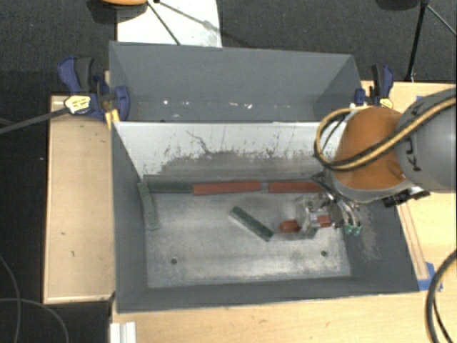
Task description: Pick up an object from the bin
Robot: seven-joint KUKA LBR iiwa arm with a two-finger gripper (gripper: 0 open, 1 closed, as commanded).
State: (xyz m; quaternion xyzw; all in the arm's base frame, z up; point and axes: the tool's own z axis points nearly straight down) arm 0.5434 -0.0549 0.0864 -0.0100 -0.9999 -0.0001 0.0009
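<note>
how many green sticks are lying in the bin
3 green sticks: one along the foot of the back wall at the left, one along the left wall, one lying diagonally mid-floor. Another could be hidden under the gripper.

Even dim light, soft shadows, glare on bin [214, 138]

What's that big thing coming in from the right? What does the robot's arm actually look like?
The arm is a thick, rounded grey tube. A smooth, bulging orange cover wraps its wrist, with black and pale yellow cables looped around it. Beneath sits the small end effector, made of silvery metal parts.
</note>
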